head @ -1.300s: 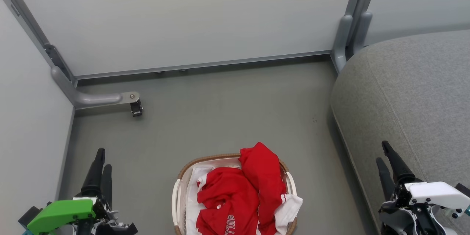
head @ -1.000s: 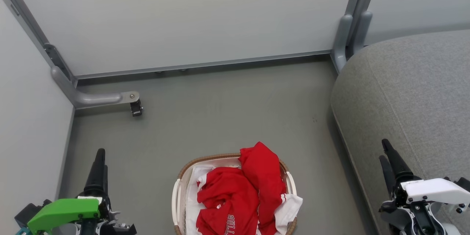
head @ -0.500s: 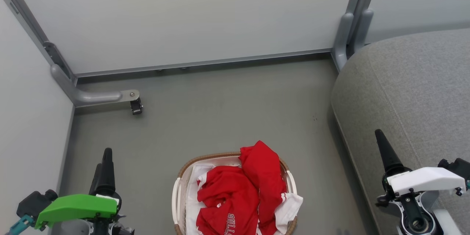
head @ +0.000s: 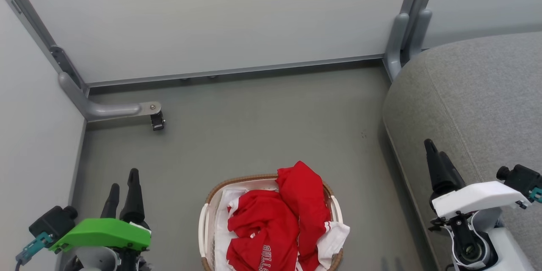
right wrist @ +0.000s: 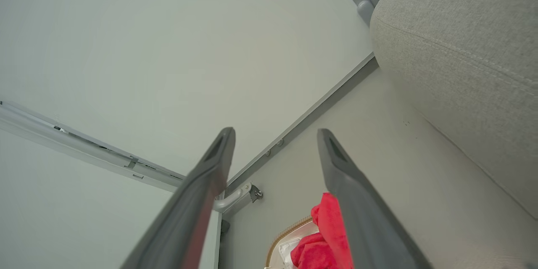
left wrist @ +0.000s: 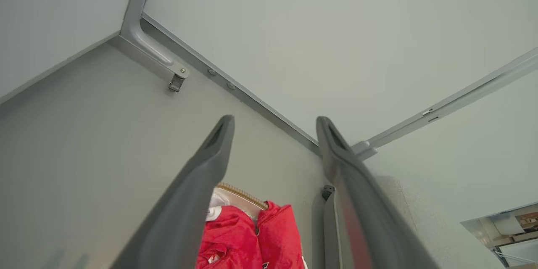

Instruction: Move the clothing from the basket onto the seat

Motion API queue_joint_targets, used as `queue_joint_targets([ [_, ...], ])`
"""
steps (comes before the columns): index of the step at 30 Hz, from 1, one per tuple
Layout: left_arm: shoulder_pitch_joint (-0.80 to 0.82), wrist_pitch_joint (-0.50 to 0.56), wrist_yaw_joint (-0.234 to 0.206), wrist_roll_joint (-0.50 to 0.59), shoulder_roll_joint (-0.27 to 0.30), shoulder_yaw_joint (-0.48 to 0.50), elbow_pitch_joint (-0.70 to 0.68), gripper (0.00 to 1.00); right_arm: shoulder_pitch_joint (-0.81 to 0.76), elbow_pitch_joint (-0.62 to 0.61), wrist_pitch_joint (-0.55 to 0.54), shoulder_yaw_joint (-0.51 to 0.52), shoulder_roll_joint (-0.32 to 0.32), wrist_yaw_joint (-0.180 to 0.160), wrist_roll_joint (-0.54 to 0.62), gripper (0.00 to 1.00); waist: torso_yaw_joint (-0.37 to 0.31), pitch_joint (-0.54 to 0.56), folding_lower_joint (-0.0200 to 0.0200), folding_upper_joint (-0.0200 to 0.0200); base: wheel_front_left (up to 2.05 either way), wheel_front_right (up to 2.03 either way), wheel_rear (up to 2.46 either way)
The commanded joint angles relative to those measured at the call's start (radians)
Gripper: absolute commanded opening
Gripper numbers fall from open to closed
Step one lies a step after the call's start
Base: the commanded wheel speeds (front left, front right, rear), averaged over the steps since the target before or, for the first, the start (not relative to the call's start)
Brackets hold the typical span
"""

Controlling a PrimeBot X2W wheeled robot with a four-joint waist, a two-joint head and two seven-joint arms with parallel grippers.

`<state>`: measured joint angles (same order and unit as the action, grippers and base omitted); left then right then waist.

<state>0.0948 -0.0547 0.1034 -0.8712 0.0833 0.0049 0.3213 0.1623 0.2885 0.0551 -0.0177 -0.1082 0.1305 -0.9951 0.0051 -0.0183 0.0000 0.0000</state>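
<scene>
while both pairs of fingers stand parted with nothing between them: left gripper (head: pixel 123 179), low, well left of the basket (head: pixel 220 187). right gripper (head: pixel 435 149), low, seen against the edge of the seat (head: pixel 478 106). clothing (head: pixel 275 220), red heap inside the basket, one piece draped over its rim. basket on the grey floor (head: pixel 254 135), seat to its right.

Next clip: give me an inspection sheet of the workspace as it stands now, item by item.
Surface: grey floor; the basket stands on it.
Job's things: clothing heaped in the basket, some hanging over its rim; seat at the robot's right, no garment on it.
Clutter: nothing seen.
Grippers: left gripper open, holding nothing; right gripper open, holding nothing.
Cables: teal-plugged lead by the left wrist.
Surroundings: pale partition panels; grey frame foot with a castor.
</scene>
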Motion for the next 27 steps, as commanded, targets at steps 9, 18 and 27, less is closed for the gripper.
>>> queue_joint_targets([
  [9,0.022,-0.038,-0.065,0.173,0.039,-0.053,0.009,1.00,0.032,0.023,0.038,-0.053,-0.015,0.000,0.167,1.00,0.000,0.000,0.0000,0.0000,0.00,0.00,0.00],
  [18,-0.003,-0.065,-0.111,0.272,0.051,-0.100,0.011,1.00,0.023,0.055,0.064,-0.072,-0.020,0.000,0.299,1.00,0.001,0.004,0.0000,0.0000,0.00,0.00,0.00],
  [27,-0.012,-0.091,-0.134,0.362,0.062,-0.133,0.007,1.00,0.023,0.083,0.090,-0.083,-0.021,0.000,0.416,1.00,0.000,0.004,0.0000,0.0000,0.00,0.00,0.00],
])
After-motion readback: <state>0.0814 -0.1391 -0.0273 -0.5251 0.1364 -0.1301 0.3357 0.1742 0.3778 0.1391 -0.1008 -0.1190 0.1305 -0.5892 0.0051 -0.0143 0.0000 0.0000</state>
